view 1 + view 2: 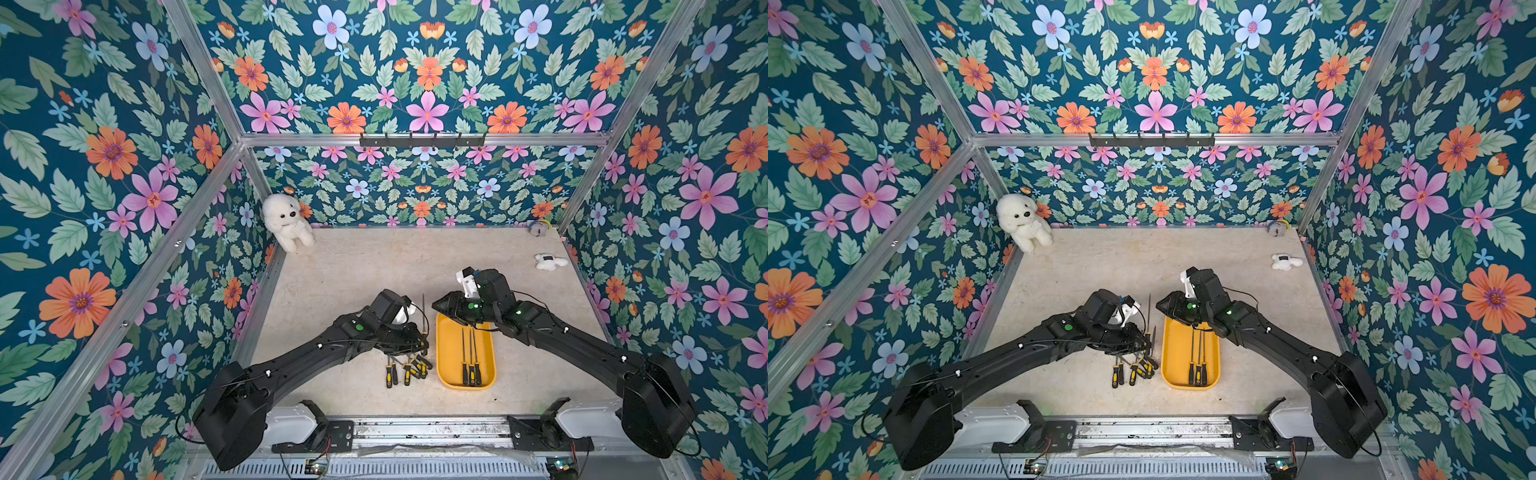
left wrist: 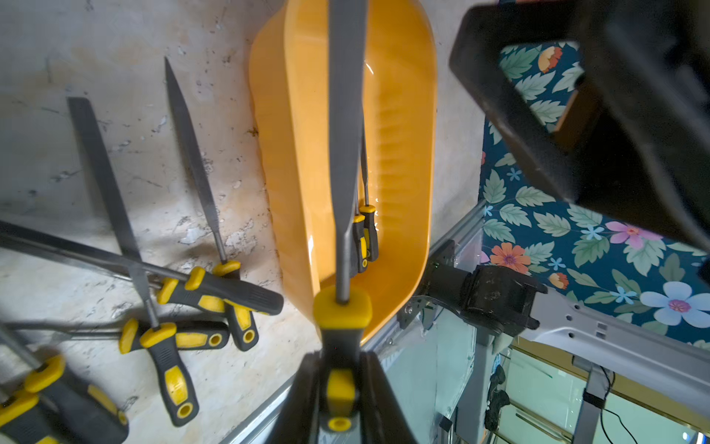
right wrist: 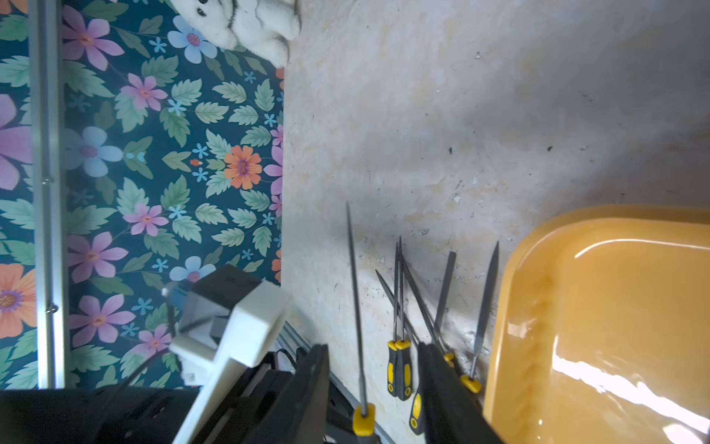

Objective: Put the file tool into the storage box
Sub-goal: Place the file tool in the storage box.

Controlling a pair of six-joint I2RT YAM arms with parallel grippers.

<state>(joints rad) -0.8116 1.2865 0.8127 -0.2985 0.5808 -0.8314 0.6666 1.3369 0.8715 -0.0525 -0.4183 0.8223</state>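
File tool (image 2: 345, 115), yellow-and-black handle: clamped by that handle in the left gripper (image 2: 340, 363), jaws closed tight on the grip, blade running straight out ahead. In both top views the file tool (image 1: 423, 311) sits just beside the left rim of the storage box (image 1: 451, 353), lengthways parallel to it, blade end pointing away from the robot. It looks lifted off the table (image 1: 353, 270), though how high I cannot tell. The storage box is a yellow tray at mid-table between the two arms, long side running away from the robot. Three files (image 1: 471, 357) already lie in it, side by side toward its right half, handles at the near end; the left half is bare. Loose files (image 1: 409, 368) lie in a heap on the table just left of the box, some crossed over one another. Right gripper (image 3: 372, 346): jaws partly apart, nothing gripped that I can see; it hovers over the far end of the box. Judgement: the step in hand is the carry, with the file picked up but not yet over the box. The next move calls for a short sideways shift to the right, over the bare left half. The blade must stay in line with the box's long side so both ends clear the rim, then lower and let the jaws part. The right gripper is close at the far end, so the blade tip should keep clear of it.
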